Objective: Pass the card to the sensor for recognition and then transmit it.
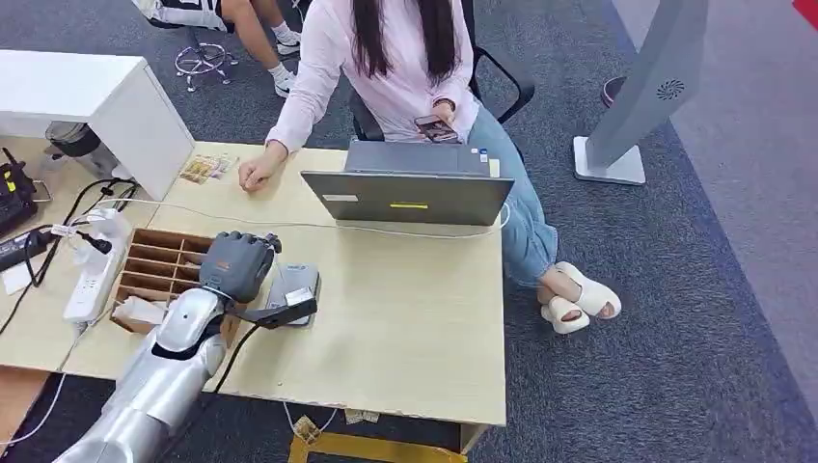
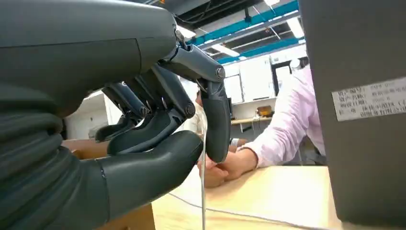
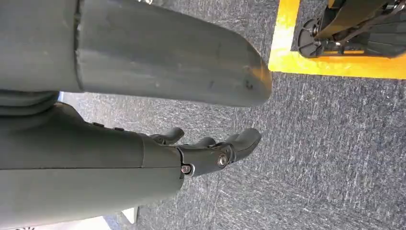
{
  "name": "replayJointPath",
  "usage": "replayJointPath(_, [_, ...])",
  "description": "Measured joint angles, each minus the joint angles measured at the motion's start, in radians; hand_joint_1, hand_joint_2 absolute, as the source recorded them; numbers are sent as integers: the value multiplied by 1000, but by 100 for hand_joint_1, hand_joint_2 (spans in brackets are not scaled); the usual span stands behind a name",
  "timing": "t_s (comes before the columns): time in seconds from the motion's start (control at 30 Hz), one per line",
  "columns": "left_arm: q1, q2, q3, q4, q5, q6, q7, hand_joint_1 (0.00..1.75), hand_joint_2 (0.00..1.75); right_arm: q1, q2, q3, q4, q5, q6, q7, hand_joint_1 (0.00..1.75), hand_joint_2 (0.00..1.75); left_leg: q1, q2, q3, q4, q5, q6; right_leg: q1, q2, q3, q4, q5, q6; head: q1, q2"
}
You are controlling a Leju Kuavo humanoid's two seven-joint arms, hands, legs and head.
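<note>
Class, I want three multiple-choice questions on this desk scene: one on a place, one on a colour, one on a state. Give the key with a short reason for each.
1. Where is the wooden tray?
A. on the floor
B. on the desk, next to the left hand
C. on a shelf

2. What colour is the seated person's shirt?
A. green
B. black
C. pink

3. What is the state of the right hand?
A. it holds nothing, above the carpet
B. it grips a card
C. it presses on the desk

Key:
1 B, since the head view shows the tray on the desk top with the left hand at its edge.
2 C, since the shirt and sleeve are pale pink.
3 A, since the right wrist view shows bare fingers with grey carpet behind them.
</note>
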Motion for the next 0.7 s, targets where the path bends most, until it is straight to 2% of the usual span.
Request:
replayJointPath(0.23, [-21,-5,-24,47,-9,-71,23,175,175,0,5,-6,0,7,0,-5,0,0,0,0,0,0,0,0,0,0,0,0,0,0,0,0])
replayJointPath(0.7, [-43,-5,-56,104,-7,-117,24,175,175,0,8,-6,0,19,-3,0,0,0,0,0,0,0,0,0,0,0,0,0,0,0,0,0])
